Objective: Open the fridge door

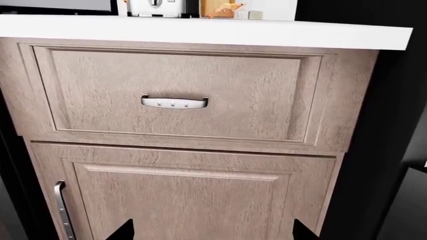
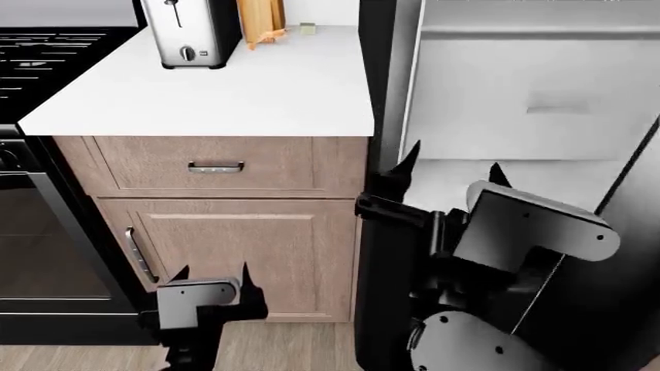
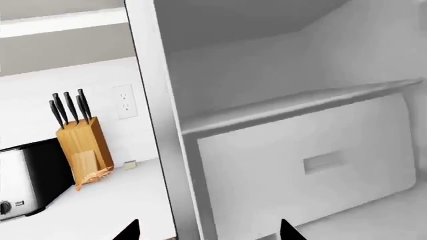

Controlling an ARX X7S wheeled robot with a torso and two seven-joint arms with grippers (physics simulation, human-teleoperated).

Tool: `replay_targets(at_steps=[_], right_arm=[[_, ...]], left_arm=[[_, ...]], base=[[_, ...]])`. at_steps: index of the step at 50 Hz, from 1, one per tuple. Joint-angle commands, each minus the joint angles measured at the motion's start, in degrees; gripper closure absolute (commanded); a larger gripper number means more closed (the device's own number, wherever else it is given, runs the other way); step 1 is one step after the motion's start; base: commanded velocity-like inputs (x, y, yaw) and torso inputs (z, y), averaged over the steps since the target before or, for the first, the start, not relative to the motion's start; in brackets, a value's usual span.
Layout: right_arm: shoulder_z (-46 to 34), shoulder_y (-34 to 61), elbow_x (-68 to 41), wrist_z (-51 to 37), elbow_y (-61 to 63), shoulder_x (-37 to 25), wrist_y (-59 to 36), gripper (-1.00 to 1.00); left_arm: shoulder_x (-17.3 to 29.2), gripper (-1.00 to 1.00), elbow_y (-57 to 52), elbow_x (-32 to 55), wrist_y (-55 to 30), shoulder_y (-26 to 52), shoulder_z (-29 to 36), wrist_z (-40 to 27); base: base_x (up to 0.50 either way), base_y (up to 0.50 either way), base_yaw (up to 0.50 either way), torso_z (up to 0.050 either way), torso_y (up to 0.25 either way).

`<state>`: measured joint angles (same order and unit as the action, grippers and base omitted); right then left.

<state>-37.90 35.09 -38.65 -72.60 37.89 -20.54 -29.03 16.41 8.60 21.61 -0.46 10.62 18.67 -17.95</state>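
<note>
The fridge door, a glossy black panel, stands swung open at the far right of the head view, and its handle is not visible. The white fridge interior is exposed, with a shelf and a drawer below it. My right gripper is open in front of the fridge's left edge, with nothing between its fingers. In the right wrist view, that gripper straddles the grey fridge frame. My left gripper is open and low, facing the wooden cabinet door.
A white counter carries a toaster and a knife block. Below it is a wooden drawer with a silver handle. A black oven stands to the left. The fridge's black side wall adjoins the counter.
</note>
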Motion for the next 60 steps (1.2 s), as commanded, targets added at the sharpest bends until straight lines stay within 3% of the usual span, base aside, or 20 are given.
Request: replay_targets(at_steps=[1,10,25,31,45,60], right_arm=[[15.8,-15.7,16.7,-16.5,-9.4,3.6,-10.2,-1.00],[22.4,-20.8,21.8,-16.1,-4.0,4.3,-13.1,-1.00],[31.8,-33.7,25.6,-15.0,2.0,4.1,-7.9,-1.00],[38.9,-39.3,25.0,-14.7,5.0,4.5,-5.1,-1.00],[50.2,-47.4,21.4,-10.6,5.0,4.6,1.2,-1.00],[63.4,-55.5,11.4,-5.7,3.5,5.9,6.0,-1.00]], left_arm=[[-0.3,-1.00,1.5,0.3,0.0,1.3,0.1,0.4],[0.2,-1.00,-0.3,0.2,0.2,-0.5,0.4,-0.2],[-1.4,-1.00,6.7,0.3,0.4,5.6,0.7,1.5],[-1.8,-1.00,8.5,0.3,0.6,7.0,0.8,1.9],[-0.4,-1.00,3.3,0.3,0.6,2.5,1.2,0.4],[-0.2,-1.00,2.9,0.7,0.3,2.3,1.3,0.2]], base=[[0.00,0.00,0.00,0.000,0.000],[0.00,0.00,0.00,-0.002,0.000],[0.00,0.00,0.00,-0.001,0.000],[0.00,0.00,0.00,0.000,0.000],[0.00,0.00,0.00,0.000,0.000],[0.00,0.00,0.00,0.000,0.000]])
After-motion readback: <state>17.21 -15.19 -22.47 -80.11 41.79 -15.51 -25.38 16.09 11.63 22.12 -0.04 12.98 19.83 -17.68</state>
